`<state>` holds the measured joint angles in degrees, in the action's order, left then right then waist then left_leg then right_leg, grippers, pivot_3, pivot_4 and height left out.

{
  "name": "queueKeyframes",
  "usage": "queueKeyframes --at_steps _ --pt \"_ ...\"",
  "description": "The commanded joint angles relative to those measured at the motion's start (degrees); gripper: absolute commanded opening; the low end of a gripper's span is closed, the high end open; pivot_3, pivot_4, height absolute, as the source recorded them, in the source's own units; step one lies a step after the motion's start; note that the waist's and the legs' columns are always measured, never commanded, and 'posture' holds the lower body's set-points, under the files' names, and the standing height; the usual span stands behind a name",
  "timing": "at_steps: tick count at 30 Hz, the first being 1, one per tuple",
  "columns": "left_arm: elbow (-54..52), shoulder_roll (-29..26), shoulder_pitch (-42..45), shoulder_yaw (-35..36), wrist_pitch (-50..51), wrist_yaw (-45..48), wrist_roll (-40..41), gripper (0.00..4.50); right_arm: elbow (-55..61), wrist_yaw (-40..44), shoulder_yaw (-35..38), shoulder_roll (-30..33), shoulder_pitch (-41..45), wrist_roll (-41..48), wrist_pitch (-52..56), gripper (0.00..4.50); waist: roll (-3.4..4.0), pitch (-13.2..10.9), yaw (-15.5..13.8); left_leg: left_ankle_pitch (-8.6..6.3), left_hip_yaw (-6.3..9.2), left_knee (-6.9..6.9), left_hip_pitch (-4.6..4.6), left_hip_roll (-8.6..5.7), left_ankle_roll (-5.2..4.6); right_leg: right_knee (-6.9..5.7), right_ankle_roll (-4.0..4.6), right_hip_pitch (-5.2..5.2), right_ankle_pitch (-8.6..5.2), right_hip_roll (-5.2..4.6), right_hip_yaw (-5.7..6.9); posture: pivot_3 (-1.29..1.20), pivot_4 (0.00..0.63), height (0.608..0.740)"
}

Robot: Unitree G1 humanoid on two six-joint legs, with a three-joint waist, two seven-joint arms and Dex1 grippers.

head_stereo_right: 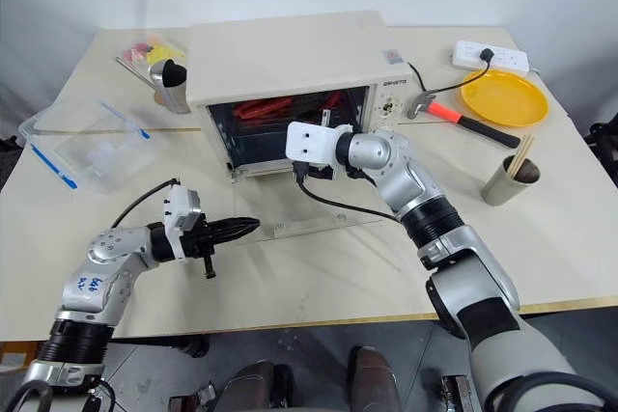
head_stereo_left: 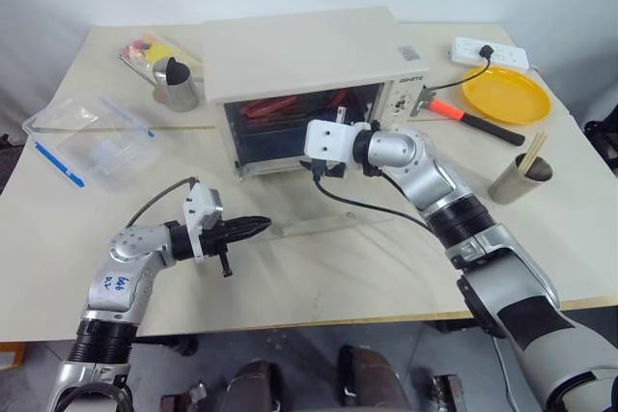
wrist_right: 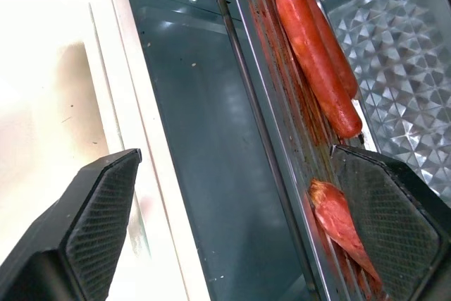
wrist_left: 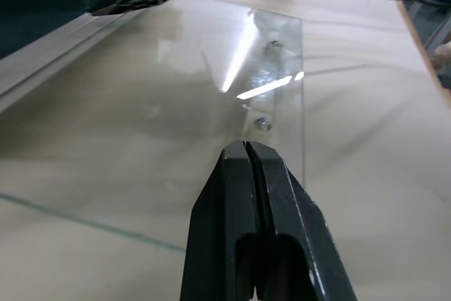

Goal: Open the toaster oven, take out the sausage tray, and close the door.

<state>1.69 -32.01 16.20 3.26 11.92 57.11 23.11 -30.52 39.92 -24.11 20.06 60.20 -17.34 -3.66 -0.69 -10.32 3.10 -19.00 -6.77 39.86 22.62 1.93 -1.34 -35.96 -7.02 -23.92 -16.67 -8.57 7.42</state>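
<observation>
Right wrist view: right gripper (wrist_right: 232, 230) wide open, holding nothing, at sausage tray (wrist_right: 296, 146) edge. Slide straight in, then pinch rim. Left gripper (wrist_left: 257, 174) shut, empty, over door (wrist_left: 176, 103).

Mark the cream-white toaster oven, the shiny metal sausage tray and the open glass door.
cream-white toaster oven (head_stereo_left: 299, 50): left eye view, top panel.
shiny metal sausage tray (wrist_right: 282, 89): right wrist view, near rim.
open glass door (wrist_left: 176, 96): left wrist view, glass pane lying flat.
</observation>
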Motion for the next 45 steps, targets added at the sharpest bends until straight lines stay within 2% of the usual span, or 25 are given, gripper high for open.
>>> queueKeyframes --at_steps 1,5,8,16,21,22,28,32,42,44,45 --pt "-0.99 1.32 0.15 3.62 -1.35 -2.68 1.86 0.02 2.36 -1.13 1.95 0.11 0.74 -0.28 -0.29 4.5 0.0 0.0 -0.01 0.0 0.0 0.0 0.0 0.03 0.0 0.0 0.0 0.0 0.0 0.0 0.0 0.0 0.15 0.74" --pt "-2.71 5.41 0.66 8.7 -2.27 -9.03 4.79 0.02 0.86 -2.31 1.34 -1.09 1.73 -1.08 -0.77 4.5 0.0 0.0 -0.02 0.0 0.0 0.0 0.0 0.09 0.0 0.0 0.0 0.0 0.0 -0.02 0.0 0.0 0.15 0.74" --pt "-5.24 9.29 -0.39 13.34 -3.13 -15.87 6.8 0.55 -6.18 -6.61 -0.75 -4.27 5.8 -4.52 -2.85 4.5 0.0 0.0 0.16 0.0 0.0 0.01 0.0 0.13 0.0 0.0 0.0 0.0 0.0 -0.04 -0.02 0.0 0.15 0.74" --pt "-11.67 14.22 -3.74 15.49 -5.56 -18.58 11.29 2.85 -20.77 -13.4 -2.73 -8.95 12.73 -9.78 -6.36 4.5 0.0 0.0 0.2 0.0 -0.03 -0.19 -0.22 0.15 0.02 0.01 0.0 0.12 0.0 -0.04 -0.04 0.0 0.15 0.74" --pt "-14.26 14.93 -5.84 16.12 -6.02 -19.78 12.77 4.31 -24.25 -15.34 -4.1 -9.92 13.89 -12.39 -8.06 4.5 0.0 0.0 0.16 0.0 -0.01 -0.19 -0.22 0.15 0.02 0.05 0.0 0.15 0.0 -0.04 -0.03 0.0 0.15 0.74" --pt "-14.84 14.79 -6.48 16.28 -5.8 -19.89 13.17 4.45 -24.54 -15.49 -4.3 -10.1 13.96 -12.82 -7.94 4.5 0.01 -0.01 0.19 0.0 -0.02 -0.19 -0.22 0.15 0.02 0.05 0.0 0.15 0.0 -0.04 -0.04 0.0 0.15 0.74" --pt "-17.19 13.72 -10.3 17.32 -4.99 -20.86 13.91 4.45 -28.15 -18.44 -5.89 -11.75 15.24 -16.19 -6.36 4.5 0.03 -0.02 0.38 -0.01 -0.04 -0.25 -0.27 0.19 0.04 0.04 0.02 0.15 -0.01 -0.01 -0.05 0.0 0.15 0.74" --pt "-17.42 12.76 -10.59 15.72 -4.11 -20.59 13.55 4.5 -30.47 -21.45 -6.1 -12.69 16.64 -17.87 -5.03 3.68 0.03 -0.02 0.18 0.0 -0.05 -0.25 -0.27 0.19 0.06 0.05 0.03 0.15 -0.02 -0.02 -0.05 0.0 0.15 0.74" --pt "-16.02 12.65 -7.46 13.37 -0.83 -19.95 15.46 4.5 -28.21 -23.74 -7.03 -11.58 16.2 -20.15 -3.77 0.35 0.04 -0.03 0.25 -0.01 -0.03 -0.28 -0.27 0.18 0.07 0.06 0.03 0.15 -0.02 -0.02 -0.04 0.0 0.15 0.74" --pt "-15.38 12.52 -6.69 12.95 -0.22 -19.39 15.45 4.5 -25.96 -23.57 -7.09 -11.09 15.22 -20.48 -3.71 0.0 0.05 -0.03 0.21 0.0 -0.04 -0.28 -0.27 0.18 0.08 0.07 0.03 0.15 -0.02 -0.02 -0.05 0.0 0.15 0.74" --pt "-14.88 12.54 -6.12 12.84 0.0 -19.24 15.43 4.5 -24.86 -23.44 -7.02 -10.95 14.73 -20.58 -3.58 0.0 0.05 -0.03 0.16 0.0 -0.03 -0.29 -0.27 0.18 0.08 0.07 0.03 0.14 -0.02 -0.02 -0.04 0.0 0.15 0.74"
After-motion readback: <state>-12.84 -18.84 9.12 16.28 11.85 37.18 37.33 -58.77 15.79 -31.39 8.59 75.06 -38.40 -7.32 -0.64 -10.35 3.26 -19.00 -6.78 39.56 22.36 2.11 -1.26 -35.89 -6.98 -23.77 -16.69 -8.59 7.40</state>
